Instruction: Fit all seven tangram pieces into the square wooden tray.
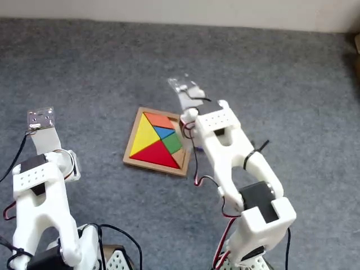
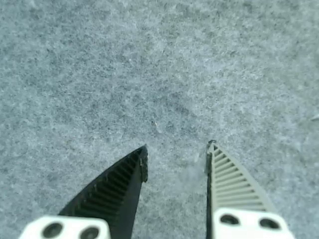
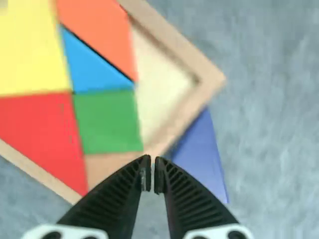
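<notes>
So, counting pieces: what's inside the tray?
Pieces: yellow, orange, blue, green, red, tan, plus bare floor. The right gripper covers one corner; an indigo piece lies outside.

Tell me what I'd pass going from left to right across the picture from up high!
Left gripper → yellow piece → green piece → right arm
</notes>
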Robot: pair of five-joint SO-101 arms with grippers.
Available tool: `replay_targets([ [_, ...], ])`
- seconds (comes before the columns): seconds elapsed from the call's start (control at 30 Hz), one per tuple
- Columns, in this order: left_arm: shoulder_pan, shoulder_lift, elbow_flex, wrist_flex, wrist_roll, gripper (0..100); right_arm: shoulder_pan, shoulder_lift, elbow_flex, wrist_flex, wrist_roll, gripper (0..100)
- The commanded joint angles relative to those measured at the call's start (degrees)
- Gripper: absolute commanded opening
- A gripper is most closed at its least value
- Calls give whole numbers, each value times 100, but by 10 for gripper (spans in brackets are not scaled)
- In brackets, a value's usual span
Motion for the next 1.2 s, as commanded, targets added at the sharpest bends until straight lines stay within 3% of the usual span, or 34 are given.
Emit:
replay_targets([
  [0.0, 136, -171, -22, -79, -35, 196, -66, -163, -620, 75, 79, 27],
  [0.17, 127, -171, -22, -79, -35, 196, 330, -127, -840, 629, 88, 39],
  [0.4, 145, -171, -22, -79, -35, 196, 505, -110, -462, 716, 914, 257],
  [0.67, 145, -171, -22, -79, -35, 197, 233, -101, 171, 171, 1635, 260],
  [1.17, 145, -171, -22, -79, -35, 197, 136, -110, 681, -242, 1714, 260],
])
